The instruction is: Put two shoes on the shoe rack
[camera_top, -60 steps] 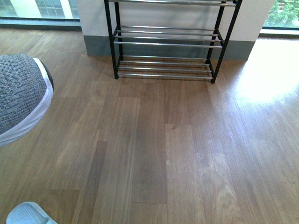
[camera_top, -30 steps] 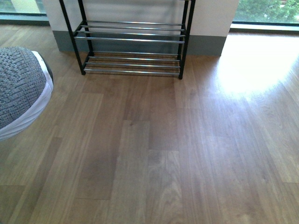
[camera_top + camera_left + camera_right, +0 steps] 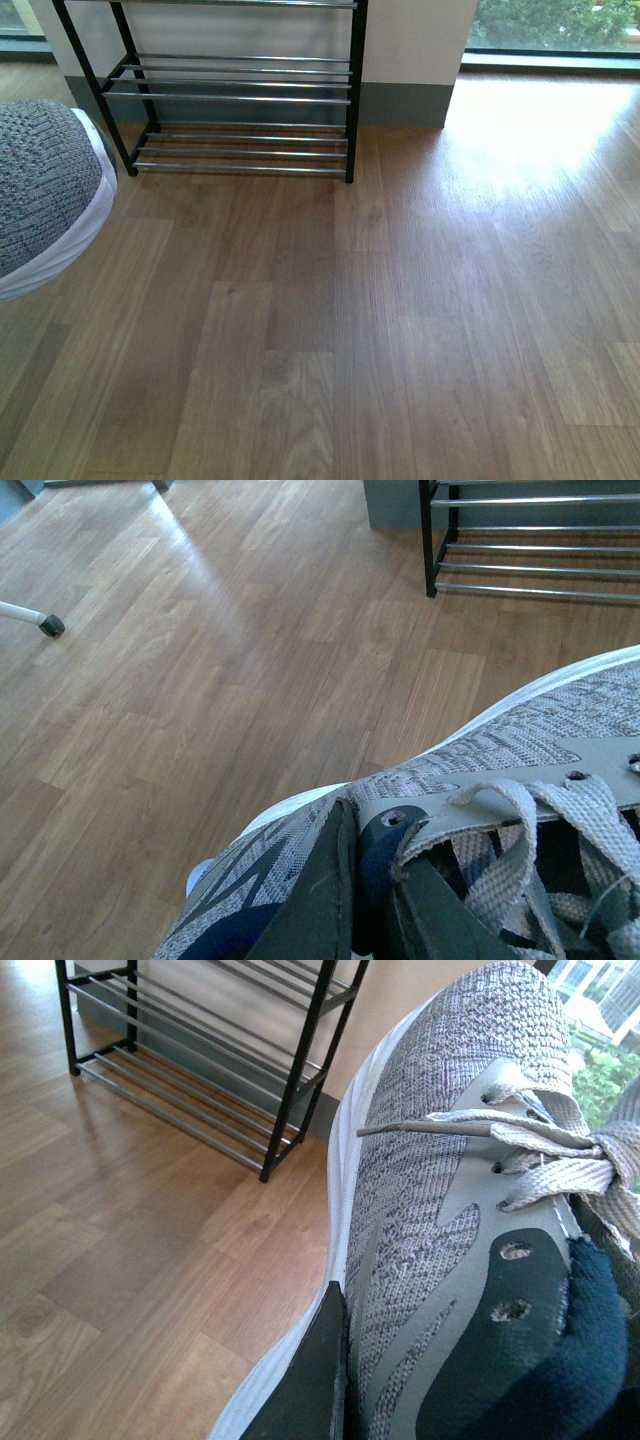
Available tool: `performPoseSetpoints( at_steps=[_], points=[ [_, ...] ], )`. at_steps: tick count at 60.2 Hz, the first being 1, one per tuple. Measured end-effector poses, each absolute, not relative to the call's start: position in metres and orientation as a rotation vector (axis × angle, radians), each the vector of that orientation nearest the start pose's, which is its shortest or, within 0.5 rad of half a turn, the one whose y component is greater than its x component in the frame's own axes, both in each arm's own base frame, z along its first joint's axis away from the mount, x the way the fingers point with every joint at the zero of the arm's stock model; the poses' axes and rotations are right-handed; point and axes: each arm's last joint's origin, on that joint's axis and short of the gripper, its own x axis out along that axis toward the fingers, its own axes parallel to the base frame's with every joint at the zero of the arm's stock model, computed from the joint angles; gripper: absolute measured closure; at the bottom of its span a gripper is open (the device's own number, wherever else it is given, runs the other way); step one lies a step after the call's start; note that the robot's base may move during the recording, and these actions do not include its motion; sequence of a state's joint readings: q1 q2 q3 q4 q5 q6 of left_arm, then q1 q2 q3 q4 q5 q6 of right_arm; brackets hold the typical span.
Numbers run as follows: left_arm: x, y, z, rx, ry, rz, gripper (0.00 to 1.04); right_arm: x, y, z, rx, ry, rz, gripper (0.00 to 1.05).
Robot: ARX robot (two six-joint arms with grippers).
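**Left tool** (image 3: 370,865): closed on the lace-side edge of the first grey knit white-soled lace-up sneaker (image 3: 520,730). One dark finger (image 3: 325,900) is set outside the upper, the other inside the navy collar. The sneaker is held above the brown wooden plank floor (image 3: 400,330).

**Right tool** (image 3: 450,1370): clamped on the second grey knit white-soled lace-up sneaker (image 3: 430,1160), also held aloft. Only one finger (image 3: 315,1380) is shown.

**Low black-framed shoe rack with chrome rods** (image 3: 240,97): stood against the wall, well apart from both sneakers. No shoe is seen on the tiers in view.

**Hazards, as judged:**
- The soft knit may be flexed in so narrow a hold, so a sneaker could swing or slip.
- A sole could be tipped between the spaced rods.
- A toe could be caught on a front rod.
- The sneakers could be knocked together if brought in side by side.
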State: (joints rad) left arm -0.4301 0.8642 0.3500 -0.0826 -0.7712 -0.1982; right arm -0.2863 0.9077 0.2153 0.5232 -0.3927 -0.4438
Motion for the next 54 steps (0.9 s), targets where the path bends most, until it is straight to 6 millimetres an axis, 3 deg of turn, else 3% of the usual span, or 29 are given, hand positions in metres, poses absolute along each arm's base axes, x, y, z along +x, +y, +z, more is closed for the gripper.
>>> performPoseSetpoints(
  at_steps=[54],
  points=[
    [0.158,-0.0502,0.1863,0.148,0.457,0.38,1.03,0.1734,-0.0393,0.1856,-0.386,0.132,0.142,1.03]
  ],
)
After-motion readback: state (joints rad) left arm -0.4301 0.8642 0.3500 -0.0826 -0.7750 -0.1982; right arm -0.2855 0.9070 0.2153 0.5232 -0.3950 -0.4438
